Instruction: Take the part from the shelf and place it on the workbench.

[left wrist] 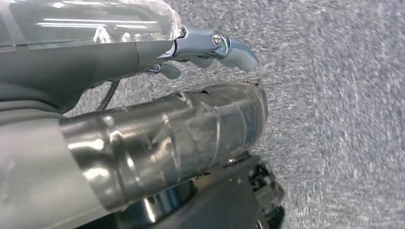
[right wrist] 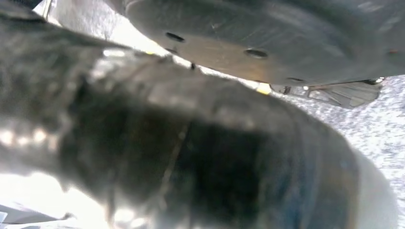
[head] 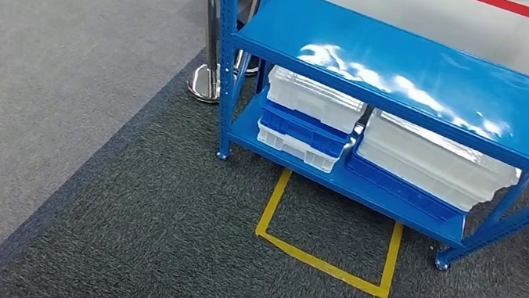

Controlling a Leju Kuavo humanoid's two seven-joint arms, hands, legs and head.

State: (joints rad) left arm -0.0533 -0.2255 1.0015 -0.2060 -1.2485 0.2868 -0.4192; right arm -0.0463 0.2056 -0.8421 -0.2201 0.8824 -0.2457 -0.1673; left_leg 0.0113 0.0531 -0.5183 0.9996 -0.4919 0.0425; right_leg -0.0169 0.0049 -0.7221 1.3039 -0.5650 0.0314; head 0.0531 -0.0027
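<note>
The blue metal shelf stands ahead and to the right in the head view, its glossy top board catching the light. On its lower board sit white and blue plastic bins and a second stack. My left hand hangs over grey carpet in the left wrist view, its grey thumb stretched out with nothing against it, and the ribbed cover lies alongside. My right hand is a dark blurred mass close to the lens, so its fingers cannot be made out.
A yellow taped square marks the dark carpet in front of the shelf. A chrome stanchion stands at the shelf's left post. A white vehicle body with a red stripe is behind. Lighter grey carpet stretches to the left.
</note>
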